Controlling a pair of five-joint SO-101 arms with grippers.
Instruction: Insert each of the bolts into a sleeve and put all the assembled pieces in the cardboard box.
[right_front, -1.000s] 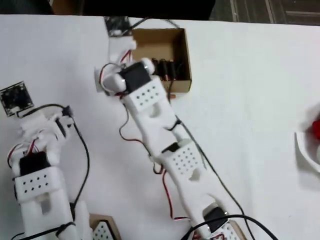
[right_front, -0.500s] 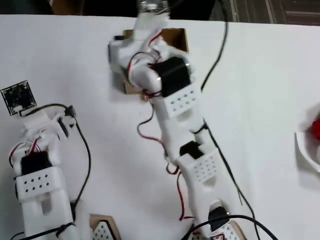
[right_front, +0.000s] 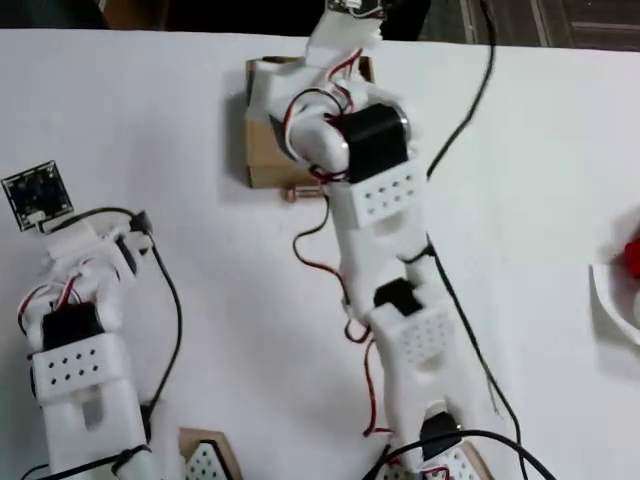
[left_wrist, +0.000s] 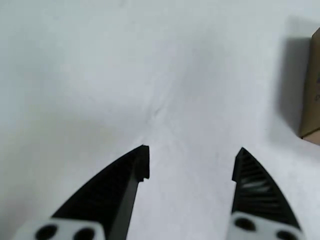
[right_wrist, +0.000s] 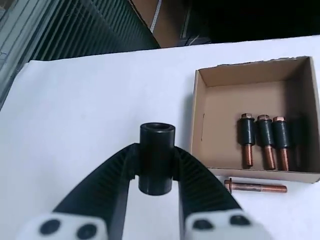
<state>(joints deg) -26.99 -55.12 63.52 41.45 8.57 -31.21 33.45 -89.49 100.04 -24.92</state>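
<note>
My right gripper (right_wrist: 156, 151) is shut on a black sleeve (right_wrist: 156, 165), held upright above the white table beside the cardboard box (right_wrist: 220, 125). Three assembled pieces (right_wrist: 264, 137), black sleeves on copper bolts, lie side by side in the box. A loose copper bolt (right_wrist: 256, 188) lies on the table just outside the box wall; in the high view this bolt (right_front: 300, 192) lies at the near edge of the box (right_front: 262, 150), which the right arm (right_front: 375, 170) mostly covers. My left gripper (left_wrist: 192, 164) stands open over bare table, with nothing between its fingers.
The left arm (right_front: 75, 340) rests at the table's left side. A white bowl (right_front: 612, 295) with something red in it sits at the right edge. A corner of the box (left_wrist: 312, 90) is off to one side of the left gripper. Cables trail along both arms.
The right arm has swung right and toward the far edge, now covering most of the box. The box sits where it was before. The left arm has not moved.
</note>
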